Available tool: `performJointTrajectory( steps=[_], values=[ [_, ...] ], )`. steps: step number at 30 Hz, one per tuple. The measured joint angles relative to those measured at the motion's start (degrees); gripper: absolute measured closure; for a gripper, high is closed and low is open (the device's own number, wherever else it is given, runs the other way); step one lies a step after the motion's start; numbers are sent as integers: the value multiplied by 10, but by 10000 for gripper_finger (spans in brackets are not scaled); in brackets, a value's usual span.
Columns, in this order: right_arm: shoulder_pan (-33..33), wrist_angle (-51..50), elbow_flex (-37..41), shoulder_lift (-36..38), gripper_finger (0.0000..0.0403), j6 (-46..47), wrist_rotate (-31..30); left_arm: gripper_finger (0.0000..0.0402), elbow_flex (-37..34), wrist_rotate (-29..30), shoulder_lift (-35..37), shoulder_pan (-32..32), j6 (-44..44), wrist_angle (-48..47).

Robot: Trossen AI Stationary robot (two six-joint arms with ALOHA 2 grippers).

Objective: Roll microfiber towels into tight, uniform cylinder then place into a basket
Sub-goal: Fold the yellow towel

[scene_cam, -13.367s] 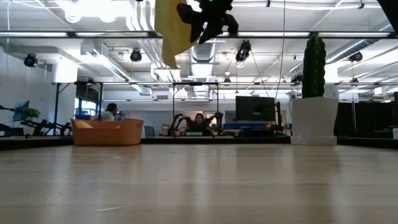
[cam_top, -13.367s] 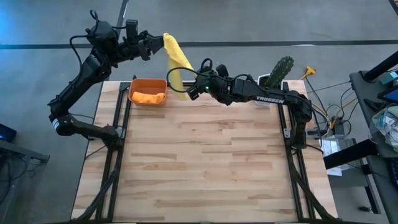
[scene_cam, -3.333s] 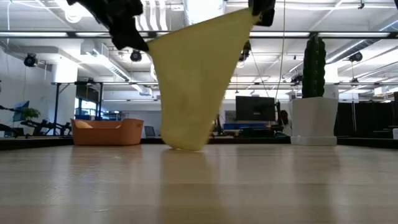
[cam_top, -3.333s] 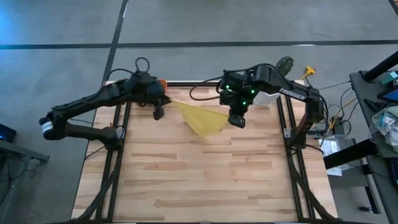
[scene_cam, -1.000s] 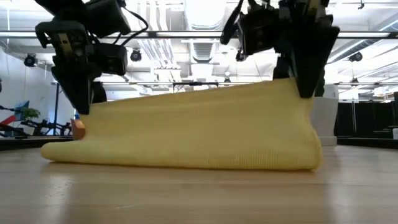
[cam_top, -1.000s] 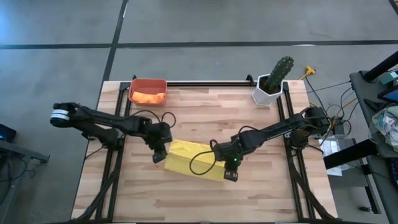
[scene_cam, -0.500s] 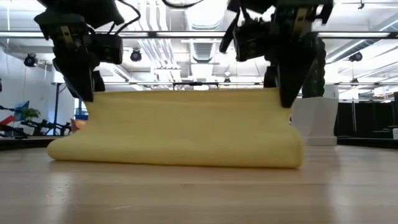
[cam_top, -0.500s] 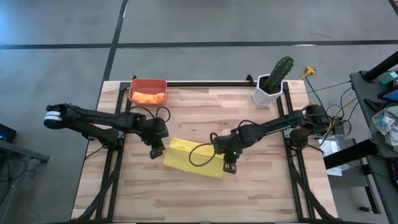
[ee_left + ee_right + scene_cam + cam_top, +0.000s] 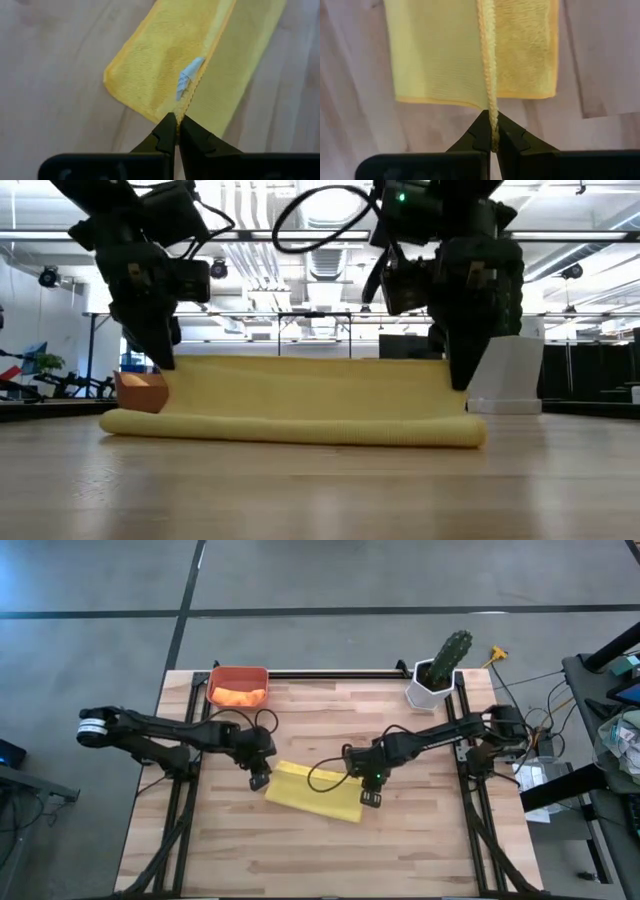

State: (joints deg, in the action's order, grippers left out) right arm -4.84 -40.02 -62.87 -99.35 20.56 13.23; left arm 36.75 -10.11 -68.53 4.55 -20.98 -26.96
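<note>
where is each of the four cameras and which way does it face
High: above the table, looking straight down; both arms, the left gripper and right gripper on the yellow towel, the basket at the far edge.
Low: at tabletop height, looking level across; both arms come from above.
Left wrist: on the left arm, looking past its shut fingers at the towel edge.
Right wrist: same on the right arm.
All four share the yellow towel.

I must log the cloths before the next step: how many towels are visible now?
2. The yellow towel lies mid-table, pinched at its ends by the left claw and right claw. The orange towel lies in the basket.
</note>
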Motion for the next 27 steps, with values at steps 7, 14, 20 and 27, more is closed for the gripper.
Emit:
performJointTrajectory(
  steps=[7, 14, 20, 27],
  values=[
    [2, 47, 25, 0, 394, 4, 4, 401, -1, -6, -33, 15, 22, 5],
    [3, 97, 43, 0, 394, 24, 8, 401, -1, -8, -65, 19, 40, 14],
    [3, 103, 61, 0, 394, 24, 7, 401, 12, -12, -92, 21, 68, 26],
    [3, 113, 75, -1, 394, 41, 0, 401, 20, -7, -124, 30, 84, 34]
  ],
)
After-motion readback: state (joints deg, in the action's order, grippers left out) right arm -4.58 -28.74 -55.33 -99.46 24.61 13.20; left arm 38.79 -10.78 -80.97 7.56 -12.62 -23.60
